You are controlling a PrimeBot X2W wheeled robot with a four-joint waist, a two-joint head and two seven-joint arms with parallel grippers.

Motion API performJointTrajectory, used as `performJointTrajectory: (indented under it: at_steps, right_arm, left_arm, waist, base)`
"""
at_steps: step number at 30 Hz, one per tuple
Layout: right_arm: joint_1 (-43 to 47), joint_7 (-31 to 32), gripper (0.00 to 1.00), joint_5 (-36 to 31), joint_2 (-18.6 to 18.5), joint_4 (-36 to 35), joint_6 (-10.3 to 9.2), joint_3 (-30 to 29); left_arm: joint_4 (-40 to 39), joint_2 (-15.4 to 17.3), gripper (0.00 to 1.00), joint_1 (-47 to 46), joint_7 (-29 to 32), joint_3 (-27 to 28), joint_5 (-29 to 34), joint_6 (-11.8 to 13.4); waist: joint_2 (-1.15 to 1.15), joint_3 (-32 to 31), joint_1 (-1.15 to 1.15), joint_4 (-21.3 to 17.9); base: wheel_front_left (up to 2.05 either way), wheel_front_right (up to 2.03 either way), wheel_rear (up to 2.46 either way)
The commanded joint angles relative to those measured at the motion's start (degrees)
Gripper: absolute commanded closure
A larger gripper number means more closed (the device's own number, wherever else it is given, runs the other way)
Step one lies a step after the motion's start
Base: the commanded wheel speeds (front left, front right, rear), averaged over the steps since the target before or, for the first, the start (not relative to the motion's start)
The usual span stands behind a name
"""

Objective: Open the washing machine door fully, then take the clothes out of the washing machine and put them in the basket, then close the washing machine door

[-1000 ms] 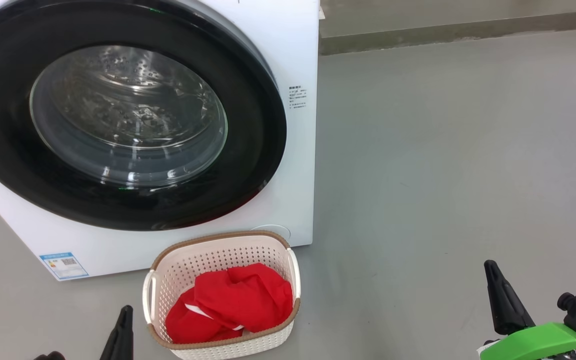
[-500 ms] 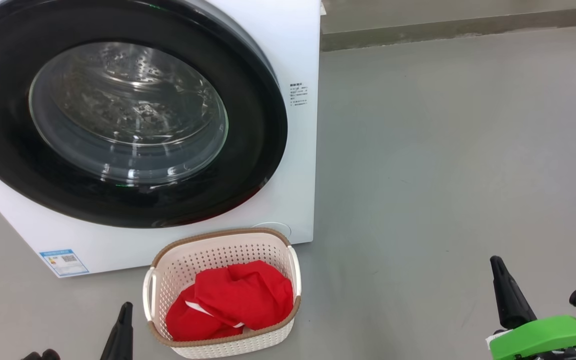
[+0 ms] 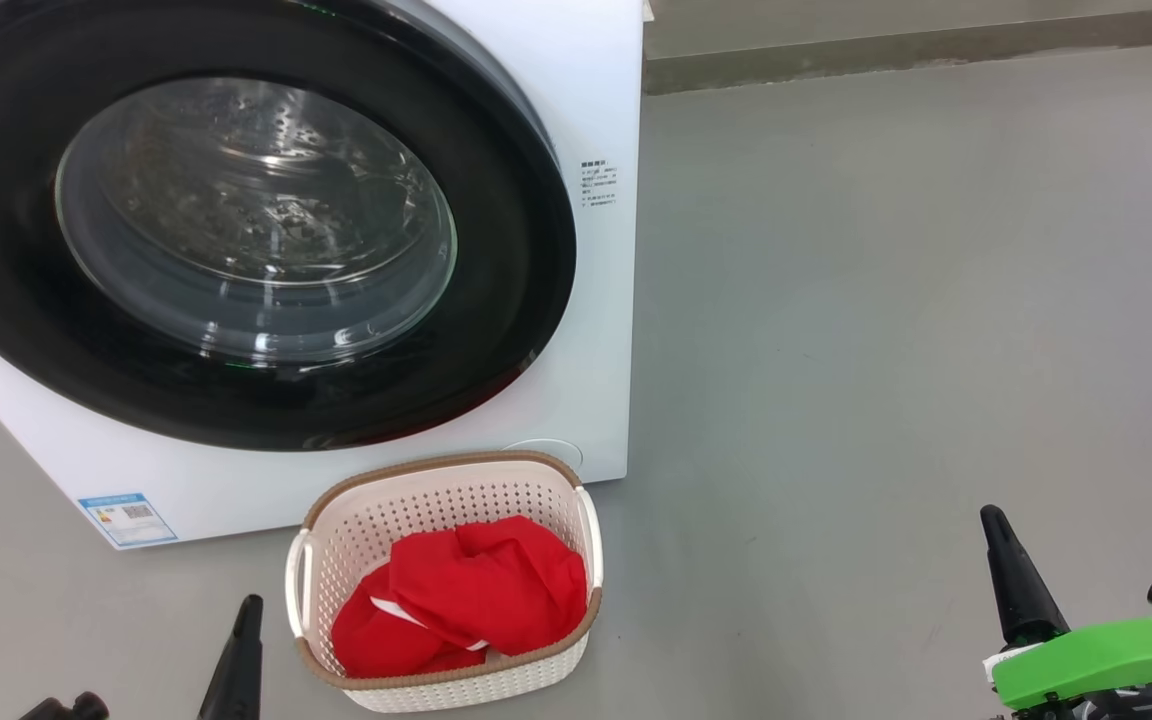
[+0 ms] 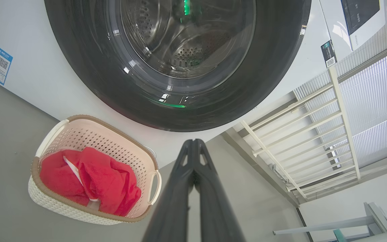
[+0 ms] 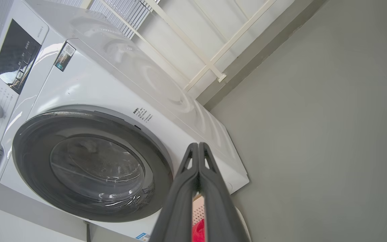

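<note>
Washing machine door (image 3: 26, 330): in the head view it sits flush in the front of the washing machine (image 3: 591, 380). The basket (image 3: 436, 505) stands on the floor (image 3: 886, 300) just in front of the machine, and the clothes (image 3: 481, 590) lie inside it. The left gripper (image 3: 248, 615) is just beside the basket; the right gripper (image 3: 996, 530) is well apart from it.

Left wrist view: fingers (image 4: 180, 188) pressed together, holding nothing; the basket with the red clothes lies lower left.

Right wrist view: fingers (image 5: 183, 195) likewise closed and empty; the door sits flush.
</note>
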Motion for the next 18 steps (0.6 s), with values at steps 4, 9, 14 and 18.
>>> performJointTrajectory:
  at_steps: [4, 9, 14, 18]
  right_arm:
    - [-2.96, 1.01, 1.00, 4.10, -0.77, -1.16, -0.04, 0.06]
    - [-3.34, 1.85, 1.00, 7.26, -0.77, -1.00, -0.04, -0.09]
    - [-3.71, 2.68, 1.00, 10.39, -0.77, -0.85, -0.04, -0.24]
    - [-4.02, 3.36, 1.00, 12.92, -0.77, -0.72, -0.04, -0.37]
  left_arm:
    - [-1.03, 0.53, 1.00, -2.78, 0.89, 1.65, -3.55, -0.23]
    - [-0.86, 0.47, 1.00, -3.19, 1.71, 1.87, -6.56, -0.25]
    - [-0.70, 0.41, 1.00, -3.58, 2.52, 2.09, -9.53, -0.27]
    - [-0.56, 0.36, 1.00, -3.91, 3.18, 2.27, -11.94, -0.28]
  waist:
    - [0.00, 0.15, -0.01, 0.04]
    - [0.00, 0.31, -0.01, 0.08]
    - [0.00, 0.48, -0.01, 0.12]
    - [0.00, 0.61, 0.00, 0.15]
  base:
    - [0.00, 0.00, 0.00]
    - [0.00, 0.00, 0.00]
    - [0.00, 0.00, 0.00]
    - [0.00, 0.00, 0.00]
